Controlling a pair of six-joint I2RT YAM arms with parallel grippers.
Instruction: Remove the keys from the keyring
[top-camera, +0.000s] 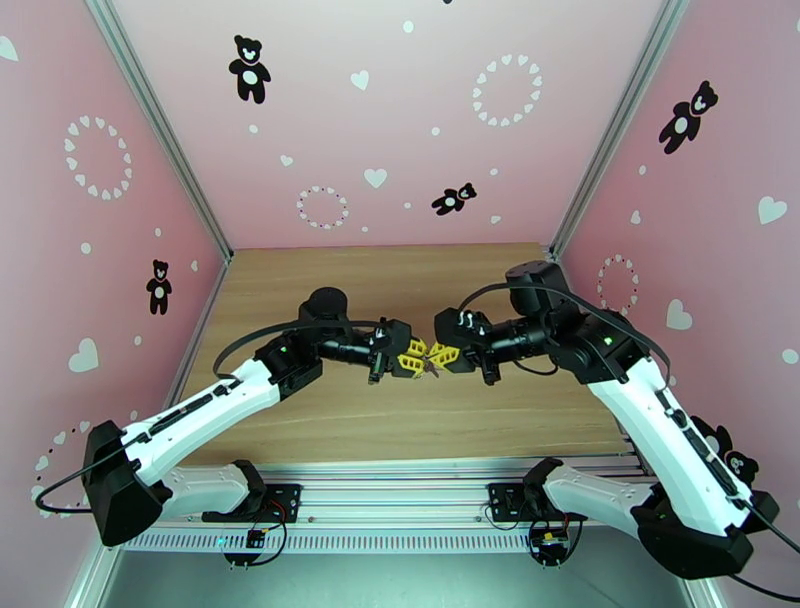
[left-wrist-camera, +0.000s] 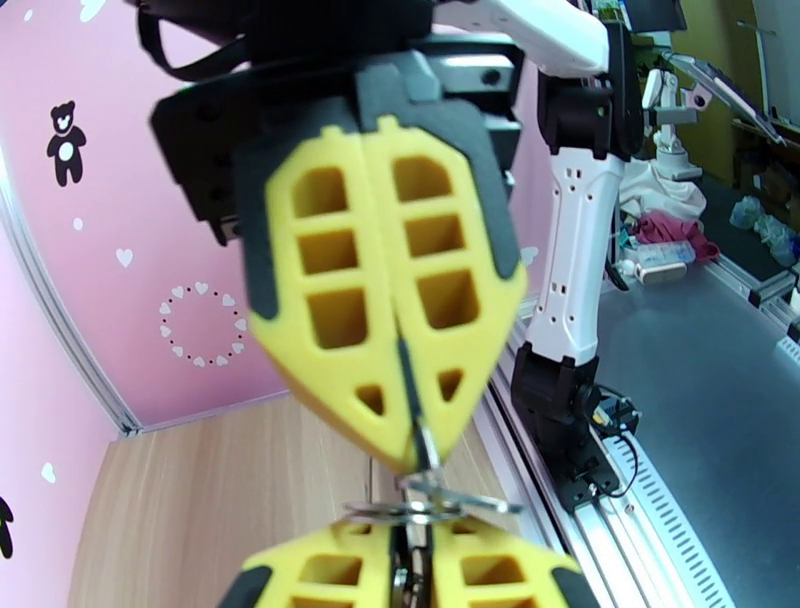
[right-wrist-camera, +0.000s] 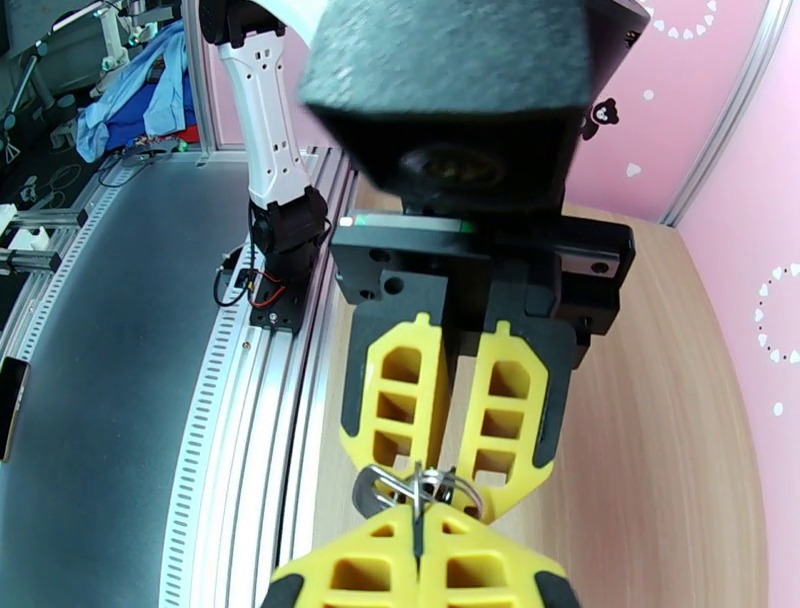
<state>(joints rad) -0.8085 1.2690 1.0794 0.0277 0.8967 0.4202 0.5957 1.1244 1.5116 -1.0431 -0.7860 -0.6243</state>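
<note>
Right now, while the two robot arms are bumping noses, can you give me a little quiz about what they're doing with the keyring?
1. True or false: the keyring is lying flat on the table.
2. What colour are the fingers of the right tool? A green, B yellow, C red.
3. Fill in the gap: the left tool and the right tool meet tip to ____.

Key
1. False. It is held up between the two tools, above the wood.
2. B.
3. tip.
</note>
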